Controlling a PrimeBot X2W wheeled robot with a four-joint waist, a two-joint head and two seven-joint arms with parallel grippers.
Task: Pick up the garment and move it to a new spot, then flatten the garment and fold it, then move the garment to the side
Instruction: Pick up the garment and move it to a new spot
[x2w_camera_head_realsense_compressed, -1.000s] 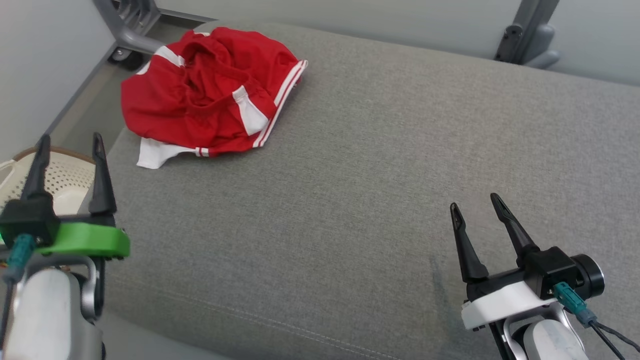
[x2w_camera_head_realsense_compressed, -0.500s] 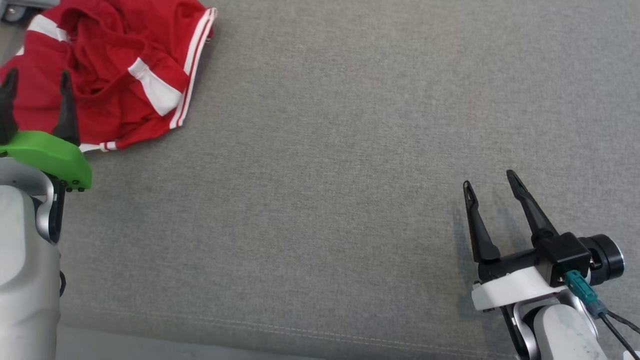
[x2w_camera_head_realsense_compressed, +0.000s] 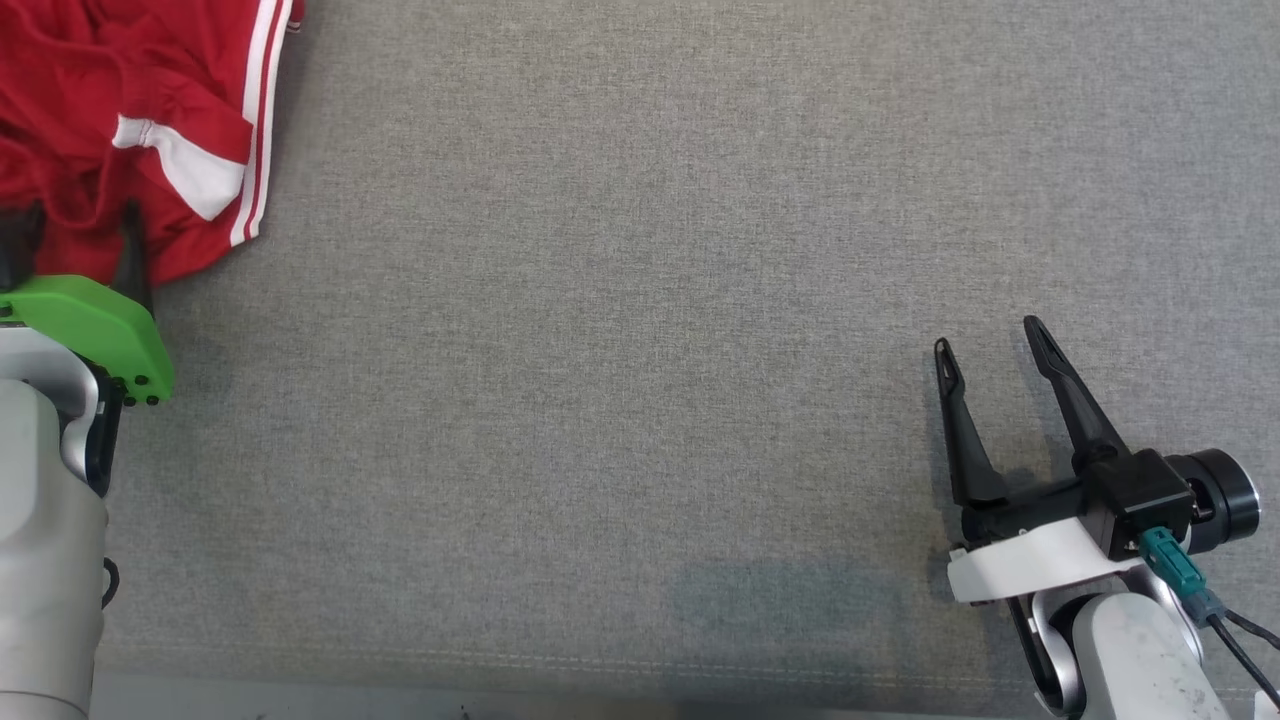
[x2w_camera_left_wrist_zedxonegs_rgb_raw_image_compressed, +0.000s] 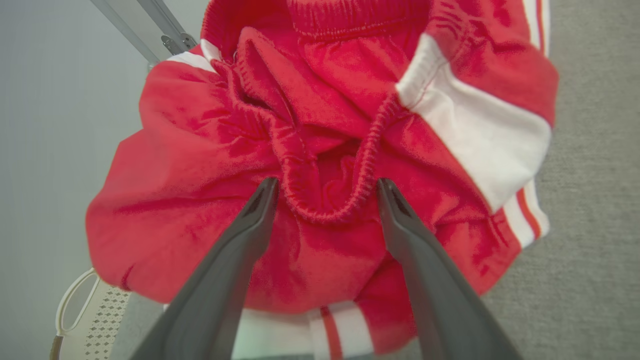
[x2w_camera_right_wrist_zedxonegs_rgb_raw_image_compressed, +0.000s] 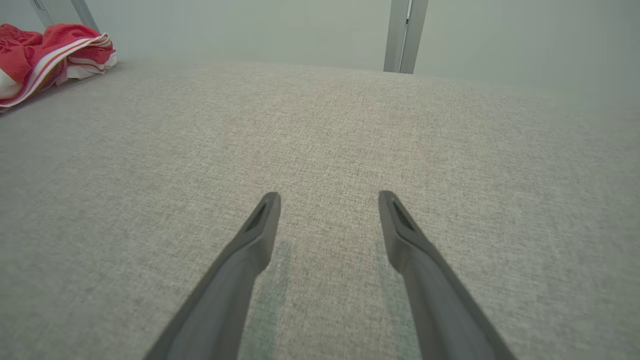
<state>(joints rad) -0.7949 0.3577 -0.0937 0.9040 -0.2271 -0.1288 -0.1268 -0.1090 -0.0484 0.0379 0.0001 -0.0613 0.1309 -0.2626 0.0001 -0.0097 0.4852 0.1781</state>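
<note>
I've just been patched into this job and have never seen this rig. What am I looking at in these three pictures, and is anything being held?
This is a two-armed robot; each arm ends in an end effector with two long dark fingers. The head view looks down on a grey cushion, with the right end effector open at lower right. The other two pictures look along each arm's fingers from a wrist camera. In the left wrist view, the left end effector stands open, its fingers either side of the bunched waistband of a crumpled red garment with white stripes, lying at the cushion's far left. Nothing is held.
</note>
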